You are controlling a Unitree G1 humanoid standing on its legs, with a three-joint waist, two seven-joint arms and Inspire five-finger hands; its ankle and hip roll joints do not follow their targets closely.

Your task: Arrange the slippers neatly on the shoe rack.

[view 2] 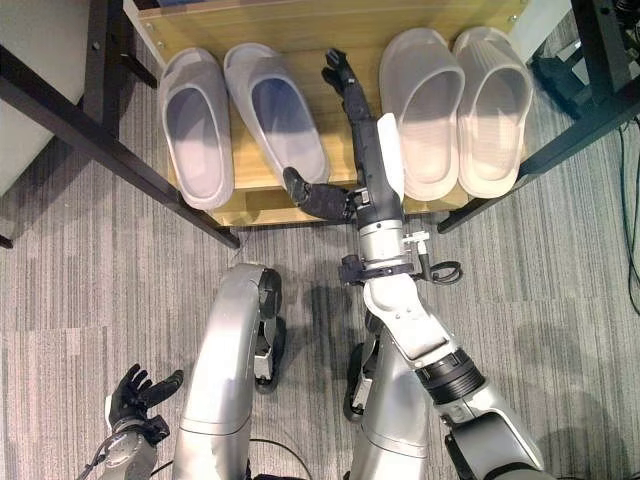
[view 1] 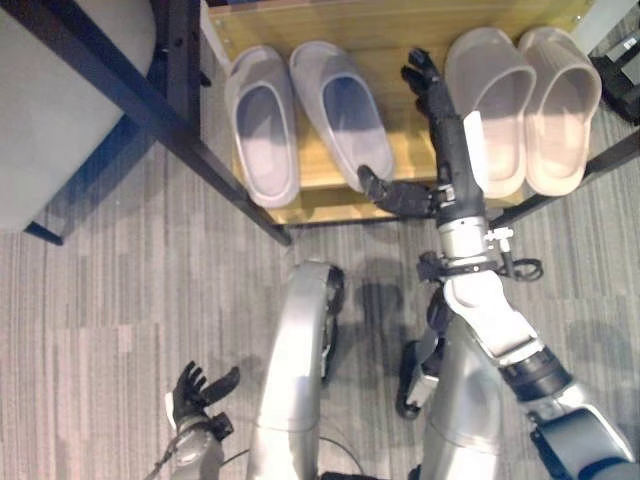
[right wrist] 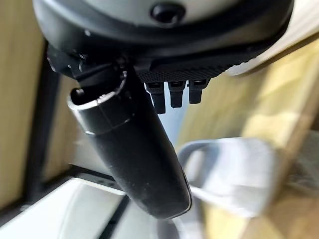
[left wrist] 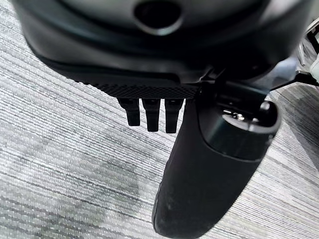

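Left eye view: the right hand (view 1: 440, 130) is stretched flat, fingers straight, between two slipper pairs (view 1: 300, 115) (view 1: 525, 100) on the shoe rack (view 1: 330, 200). The slanted grey slipper should be nudged parallel. The left hand (view 1: 195, 395) is relaxed above carpet.

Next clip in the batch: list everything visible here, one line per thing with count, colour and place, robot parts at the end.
Grey slippers: two, pale grey, side by side on the shelf's left part, toes away from the robot.
Beige slippers: two, pale beige, side by side on the shelf's right part.
Shoe rack: one, light wooden shelf in a black metal frame, ahead of the robot.
Carpet: grey, striped, covering the floor.
Right hand: one, dark, open, stretched over the shelf between the two pairs, thumb out toward the grey pair.
Left hand: one, dark, open, low over the carpet at the robot's left.
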